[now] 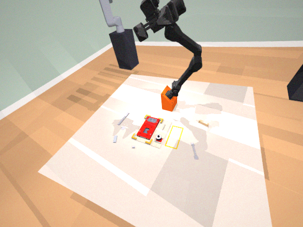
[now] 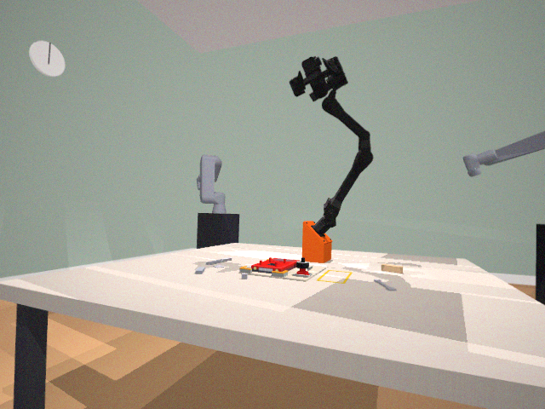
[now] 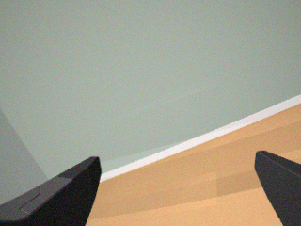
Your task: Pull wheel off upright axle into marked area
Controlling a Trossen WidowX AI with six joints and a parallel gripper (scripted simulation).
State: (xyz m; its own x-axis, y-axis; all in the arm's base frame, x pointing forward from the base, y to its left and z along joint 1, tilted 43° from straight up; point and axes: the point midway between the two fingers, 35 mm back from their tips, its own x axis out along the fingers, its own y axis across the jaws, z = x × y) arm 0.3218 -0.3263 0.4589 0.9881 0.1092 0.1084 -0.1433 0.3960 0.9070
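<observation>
The wheel [image 1: 158, 137] [image 2: 302, 265] is a small dark disc with a pale top in the top view. It sits on the upright axle, whose dark tip [image 1: 158, 135] [image 2: 302, 259] rises above it and whose red foot [image 2: 302, 272] stands on a cream board [image 1: 167, 125]. The marked area [image 1: 179, 138] [image 2: 331, 281] is a yellow outline on the table, just right of the board, with nothing inside. My gripper [image 1: 154, 23] [image 2: 316, 80] [image 3: 176, 162] is open and empty, high above the table and far from the wheel. The wrist view shows only wall and floor between the fingers.
A red chassis [image 1: 153, 126] [image 2: 272, 264] lies on the board between yellow corner pieces, left of the wheel. My orange base [image 1: 168, 104] [image 2: 314, 250] stands behind. A tan block [image 1: 203, 123] [image 2: 392, 268] and a grey bar [image 1: 194, 151] [image 2: 385, 285] lie to the right. Several grey pieces lie left.
</observation>
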